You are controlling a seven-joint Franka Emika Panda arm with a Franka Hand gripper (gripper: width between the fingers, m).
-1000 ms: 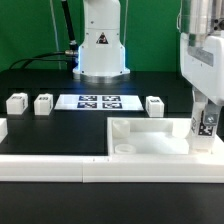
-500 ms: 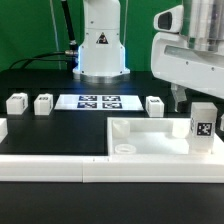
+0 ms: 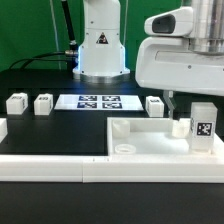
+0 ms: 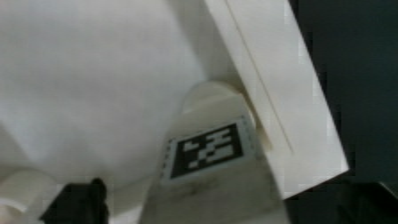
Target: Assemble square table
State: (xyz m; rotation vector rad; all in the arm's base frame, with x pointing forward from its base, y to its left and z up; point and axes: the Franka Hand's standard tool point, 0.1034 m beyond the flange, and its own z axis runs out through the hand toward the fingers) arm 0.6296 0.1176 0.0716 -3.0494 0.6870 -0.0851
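Pincer [image 3: 176,110] hangs wide and empty, one finger [image 4: 80,200] in view, just beside an upright leg [image 3: 203,125] standing against the rim of the square tabletop [image 3: 140,126] beneath it. A loose leg [image 3: 155,105] lies near on the desk [image 3: 50,135]; a third leg [image 3: 43,103] and a fourth leg [image 3: 15,102] lie well apart.

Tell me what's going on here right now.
The arm's fingers are open and hover over the tabletop, holding nothing. One leg stands upright in the tabletop's corner on the exterior view's right, close beside the fingers. Three other legs sit loose behind, on either side of the marker board.
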